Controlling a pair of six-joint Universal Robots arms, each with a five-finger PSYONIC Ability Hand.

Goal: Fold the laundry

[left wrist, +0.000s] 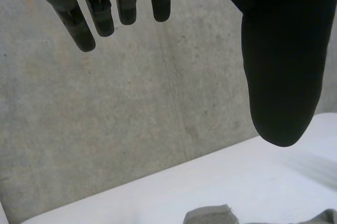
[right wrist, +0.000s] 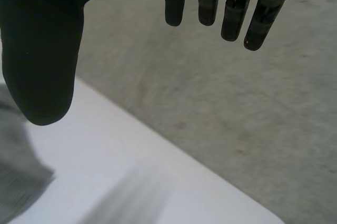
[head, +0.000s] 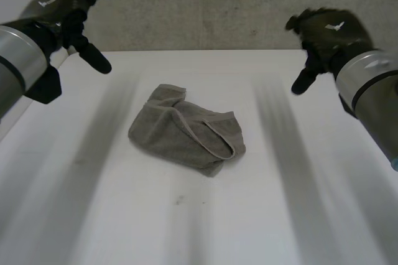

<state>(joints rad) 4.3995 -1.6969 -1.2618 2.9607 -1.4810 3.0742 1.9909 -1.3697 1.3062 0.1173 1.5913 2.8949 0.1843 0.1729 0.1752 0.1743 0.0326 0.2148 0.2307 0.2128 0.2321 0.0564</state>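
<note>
A grey towel [head: 186, 131] lies crumpled in a loose bundle on the middle of the white table [head: 93, 215]. My left hand [head: 71, 10] hovers high over the far left of the table, open, fingers straight, holding nothing. My right hand [head: 323, 35] hangs likewise over the far right, open and empty. Both hands are well apart from the towel. In the left wrist view the fingers [left wrist: 100, 13] and thumb [left wrist: 279, 61] spread wide, with a bit of the towel [left wrist: 210, 215] below them. The right wrist view shows spread fingers [right wrist: 231, 8] and a towel edge [right wrist: 16, 171] beside the thumb.
A grey concrete wall [head: 217, 4] stands behind the table's far edge. Bare white tabletop surrounds the towel on all sides.
</note>
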